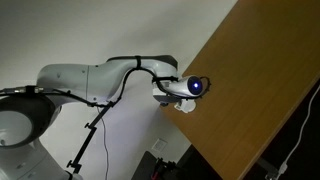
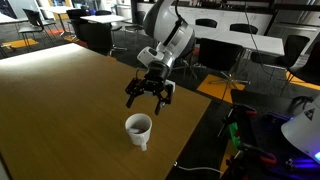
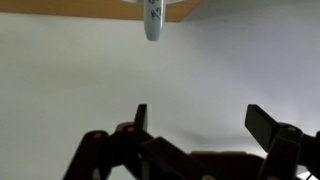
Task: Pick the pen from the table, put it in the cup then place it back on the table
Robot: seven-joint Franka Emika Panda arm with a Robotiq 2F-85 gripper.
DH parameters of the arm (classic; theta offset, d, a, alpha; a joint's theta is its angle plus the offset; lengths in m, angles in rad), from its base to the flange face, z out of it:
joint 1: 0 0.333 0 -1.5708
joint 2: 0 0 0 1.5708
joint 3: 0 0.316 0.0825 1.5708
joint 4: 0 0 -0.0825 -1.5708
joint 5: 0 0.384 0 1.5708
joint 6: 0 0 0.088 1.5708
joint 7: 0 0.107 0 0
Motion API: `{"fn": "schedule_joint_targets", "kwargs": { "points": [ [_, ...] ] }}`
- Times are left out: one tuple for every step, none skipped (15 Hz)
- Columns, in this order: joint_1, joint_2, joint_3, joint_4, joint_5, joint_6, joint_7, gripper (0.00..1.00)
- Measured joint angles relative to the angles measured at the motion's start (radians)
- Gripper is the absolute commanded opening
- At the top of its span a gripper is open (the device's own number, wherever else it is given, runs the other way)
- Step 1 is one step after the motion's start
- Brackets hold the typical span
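Gripper (image 2: 150, 99) is seen hanging just above the cup (image 2: 138, 129), near the table (image 2: 60, 100) edge; jaws are spread wide in the wrist view, nothing held between them. Pen cannot be made out; whether it sits in the cup cannot be told

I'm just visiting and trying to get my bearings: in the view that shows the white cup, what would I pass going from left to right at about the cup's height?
The brown table → white cup → small green light beyond the table's edge → white rounded object at the right edge.
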Motion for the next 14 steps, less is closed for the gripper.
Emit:
{"fn": "schedule_joint_targets", "kwargs": {
  "points": [
    [0.004, 0.008, -0.001, 0.003, 0.0, 0.015, 0.001, 1.0],
    [0.01, 0.016, -0.001, 0.008, 0.0, 0.037, 0.004, 1.0],
    [0.016, 0.024, -0.001, 0.011, 0.0, 0.062, 0.014, 1.0],
    [0.024, 0.03, -0.001, 0.015, 0.0, 0.089, 0.025, 1.0],
    [0.033, 0.034, -0.001, 0.019, 0.0, 0.115, 0.038, 1.0],
    [0.042, 0.038, -0.001, 0.023, 0.0, 0.14, 0.046, 1.0],
    [0.052, 0.041, -0.001, 0.027, 0.0, 0.163, 0.059, 1.0],
    [0.063, 0.044, -0.001, 0.033, 0.0, 0.184, 0.07, 1.0],
    [0.072, 0.046, 0.0, 0.039, 0.0, 0.201, 0.08, 1.0],
    [0.081, 0.049, 0.0, 0.045, 0.0, 0.216, 0.086, 1.0],
    [0.089, 0.052, 0.0, 0.052, -0.002, 0.23, 0.098, 1.0],
    [0.097, 0.056, 0.0, 0.059, -0.004, 0.243, 0.107, 1.0],
    [0.104, 0.06, 0.001, 0.067, -0.007, 0.256, 0.119, 1.0],
    [0.11, 0.066, 0.002, 0.075, -0.01, 0.268, 0.127, 1.0]
  ]
}}
